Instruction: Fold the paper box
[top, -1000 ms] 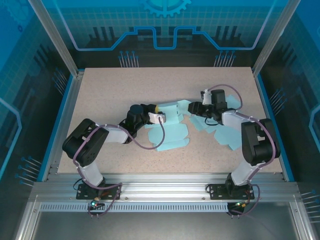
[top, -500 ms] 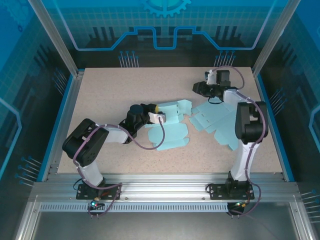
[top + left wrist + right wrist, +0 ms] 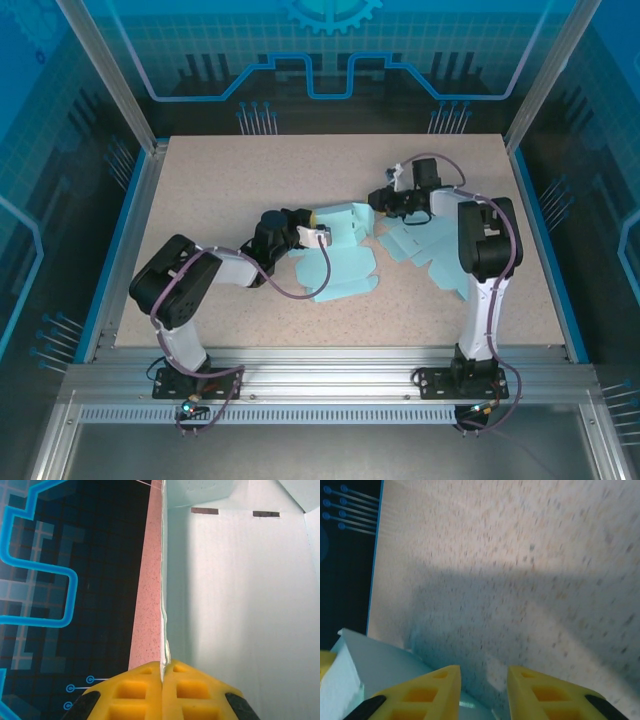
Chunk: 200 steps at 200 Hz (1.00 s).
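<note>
The light blue paper box (image 3: 336, 262) lies partly unfolded in the middle of the table, its far panel raised. My left gripper (image 3: 313, 216) is shut on the edge of that upright panel; in the left wrist view the yellow fingertips (image 3: 145, 680) pinch the thin paper edge, and the panel's inner face (image 3: 235, 605) stretches off to the right. My right gripper (image 3: 379, 197) hovers just beyond the box's far right corner. It is open, with bare table between its yellow fingers (image 3: 535, 685). A corner of blue paper (image 3: 375, 665) lies at its lower left.
A loose pile of flat blue paper blanks (image 3: 432, 255) lies to the right of the box, under the right forearm. The speckled table (image 3: 230, 180) has a blue rim (image 3: 128, 220) and glass walls around it.
The right arm swung from over the blanks to the back of the table, then left toward the box's far corner, and its jaws narrowed. The left gripper kept its hold without moving.
</note>
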{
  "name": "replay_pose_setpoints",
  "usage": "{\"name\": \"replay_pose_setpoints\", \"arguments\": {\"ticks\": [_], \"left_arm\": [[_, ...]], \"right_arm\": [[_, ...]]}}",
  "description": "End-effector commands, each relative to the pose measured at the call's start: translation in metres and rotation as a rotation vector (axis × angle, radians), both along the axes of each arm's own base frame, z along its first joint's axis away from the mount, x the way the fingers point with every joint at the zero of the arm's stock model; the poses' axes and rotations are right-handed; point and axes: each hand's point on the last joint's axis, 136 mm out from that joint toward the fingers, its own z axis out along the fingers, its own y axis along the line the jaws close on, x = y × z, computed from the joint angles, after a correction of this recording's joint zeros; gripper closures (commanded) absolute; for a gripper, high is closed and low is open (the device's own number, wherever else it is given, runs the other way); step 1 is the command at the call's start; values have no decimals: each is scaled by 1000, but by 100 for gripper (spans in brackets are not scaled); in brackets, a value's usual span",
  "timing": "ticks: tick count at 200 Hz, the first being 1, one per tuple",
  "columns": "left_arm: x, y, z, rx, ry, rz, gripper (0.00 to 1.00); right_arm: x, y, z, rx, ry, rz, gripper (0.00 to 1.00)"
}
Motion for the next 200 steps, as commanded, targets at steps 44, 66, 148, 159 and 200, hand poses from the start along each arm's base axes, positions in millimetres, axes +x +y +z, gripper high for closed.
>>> {"name": "replay_pose_setpoints", "arguments": {"ticks": [44, 66, 148, 159, 200], "left_arm": [[11, 5, 0, 4, -21, 22, 100], [12, 6, -2, 1, -17, 27, 100], [13, 7, -1, 4, -79, 25, 100], [14, 7, 4, 7, -134, 30, 100], [15, 3, 13, 20, -245, 19, 100]], "right_arm": [[-29, 16, 29, 20, -123, 74, 68], [-35, 17, 27, 22, -134, 72, 68], [-52, 26, 33, 35, -188, 96, 66], [-53, 26, 35, 30, -200, 99, 66], [-60, 29, 41, 17, -254, 133, 65]]}}
